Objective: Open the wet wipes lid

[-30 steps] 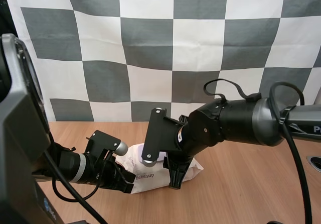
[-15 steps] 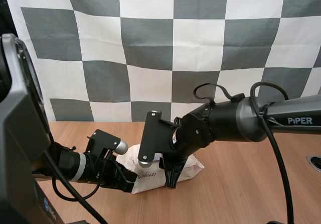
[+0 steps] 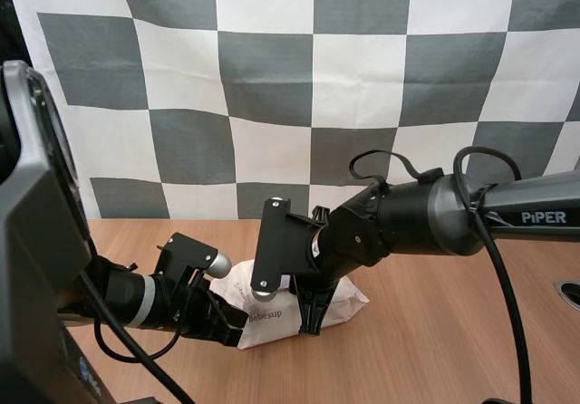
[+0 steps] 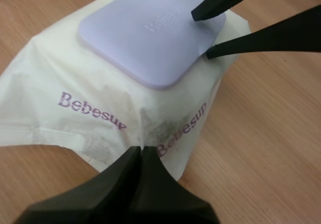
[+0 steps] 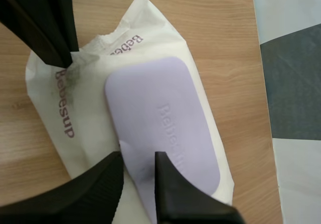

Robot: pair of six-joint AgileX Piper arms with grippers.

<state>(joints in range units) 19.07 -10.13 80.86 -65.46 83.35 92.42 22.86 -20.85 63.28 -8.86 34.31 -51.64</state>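
A wooden table carries the pack of wet wipes, its lilac lid flat and closed on top. Just short of the lid, my left gripper pinches the wrapper with closed fingers, likely to anchor it. My right gripper stands spread across the lid's edge, ready to lift.
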